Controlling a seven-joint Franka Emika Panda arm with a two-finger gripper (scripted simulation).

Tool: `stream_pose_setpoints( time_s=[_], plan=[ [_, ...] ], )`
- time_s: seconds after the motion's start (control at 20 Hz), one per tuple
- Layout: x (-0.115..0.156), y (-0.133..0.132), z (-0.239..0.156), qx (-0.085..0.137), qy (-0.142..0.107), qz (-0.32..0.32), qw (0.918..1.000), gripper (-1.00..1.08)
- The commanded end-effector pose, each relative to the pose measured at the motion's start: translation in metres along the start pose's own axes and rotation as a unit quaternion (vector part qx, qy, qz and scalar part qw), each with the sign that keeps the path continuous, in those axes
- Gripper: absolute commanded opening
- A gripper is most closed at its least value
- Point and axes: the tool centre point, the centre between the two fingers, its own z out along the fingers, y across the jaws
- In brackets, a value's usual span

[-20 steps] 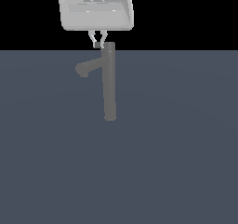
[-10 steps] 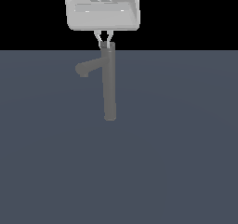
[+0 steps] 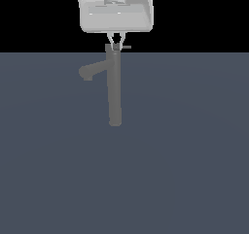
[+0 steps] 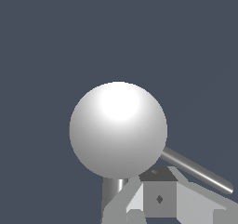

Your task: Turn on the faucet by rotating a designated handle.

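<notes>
The faucet (image 3: pixel 114 87) is a tall grey column, and its thick spout (image 3: pixel 90 71) angles off toward the exterior view's left. From its top, the thin handle (image 3: pixel 127 47) sticks out toward the exterior view's right. My gripper (image 3: pixel 115 44) hangs straight above the faucet's top, shut, with its fingertips meeting in a point at the cap and nothing between them. In the wrist view the round cap (image 4: pixel 118 130) fills the middle. The handle (image 4: pixel 195 169) runs out from under the cap, and the gripper (image 4: pixel 158 197) sits close beside the handle's root. I cannot tell whether they touch.
The faucet stands on a flat dark grey-blue floor (image 3: pixel 194 155) that fills the lower part of the exterior view. Behind it the background is black. No other objects show.
My gripper has slid toward the exterior view's right, from over the spout side to directly above the faucet's top. The faucet column has stayed in place.
</notes>
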Motion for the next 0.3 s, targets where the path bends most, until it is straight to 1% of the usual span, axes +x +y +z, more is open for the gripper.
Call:
stream_pose_setpoints(
  time_s=[0.0, 0.25],
  plan=[
    [0.027, 0.027, 0.000, 0.000, 0.015, 0.020, 0.9997, -1.00],
    [0.040, 0.040, 0.000, -0.001, 0.016, 0.027, 0.9995, -1.00]
  ],
)
